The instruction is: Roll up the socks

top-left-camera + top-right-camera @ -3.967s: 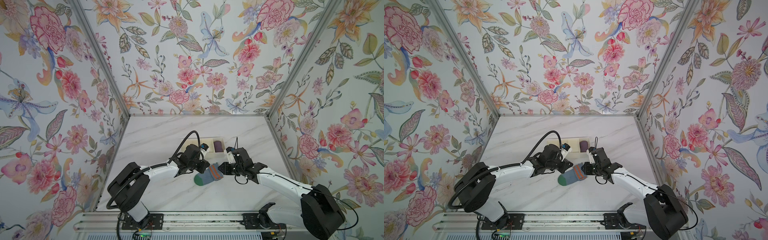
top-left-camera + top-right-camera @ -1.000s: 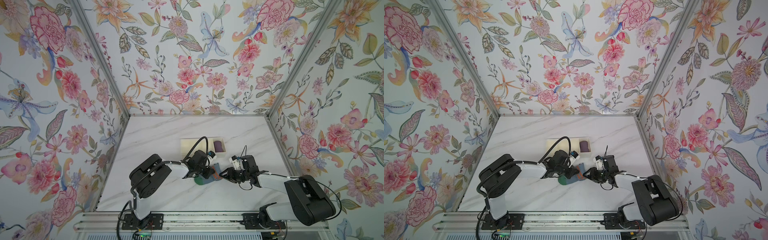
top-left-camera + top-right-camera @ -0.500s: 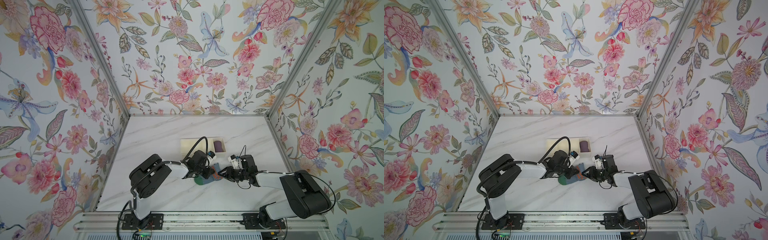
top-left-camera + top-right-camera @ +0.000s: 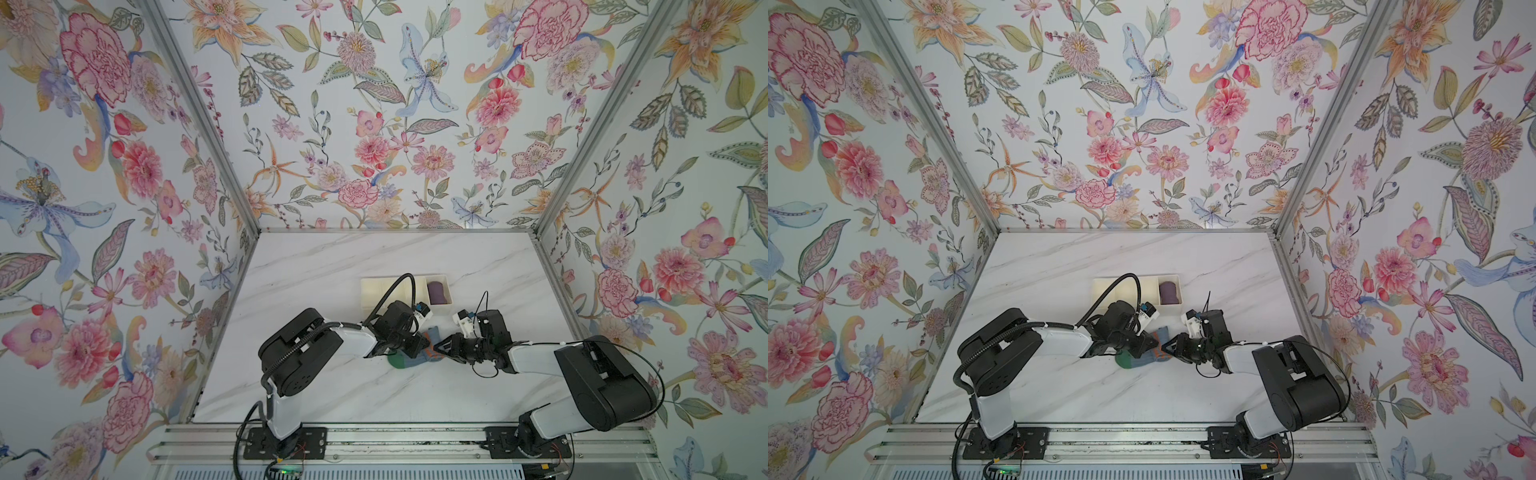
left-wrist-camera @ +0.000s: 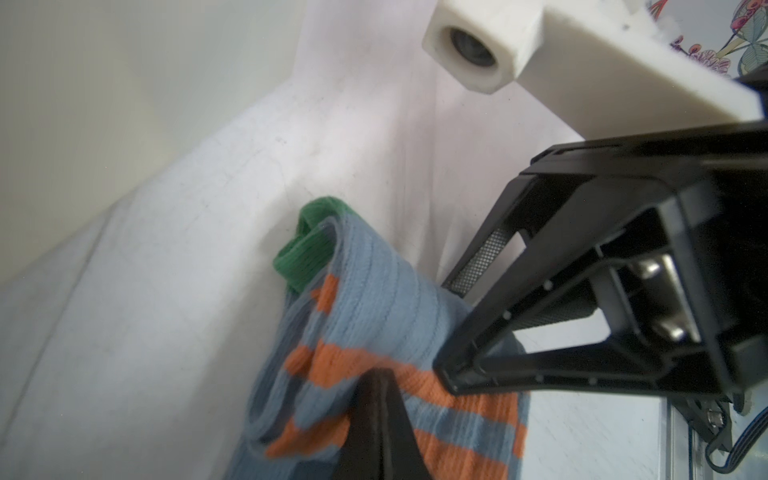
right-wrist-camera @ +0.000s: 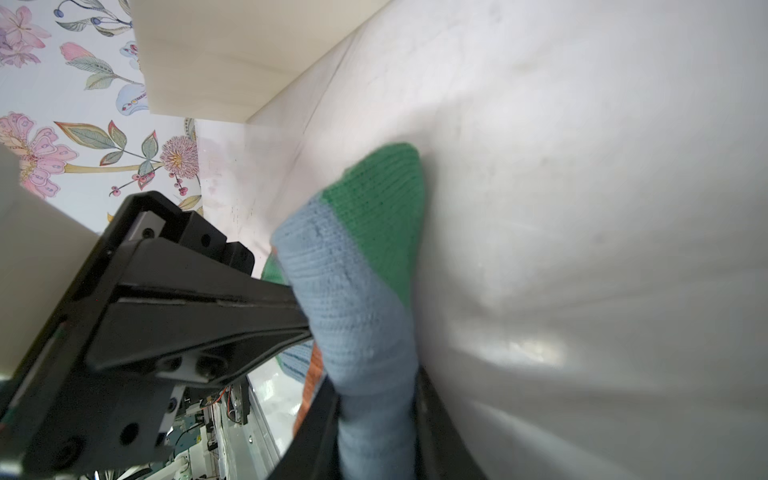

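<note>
On the white marble table [image 4: 332, 270] the blue-grey ribbed socks [image 4: 409, 362] with green toes lie sideways between my arms: my left gripper [image 4: 423, 347] pinches them tight, my right gripper [image 4: 441, 347] closes on the blue part next to a green toe

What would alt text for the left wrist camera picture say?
Blue-grey socks with orange stripes and green toe, bunched on a white table. The left gripper, shut, touches the stripes; the right gripper closes on the socks beside it.
</note>
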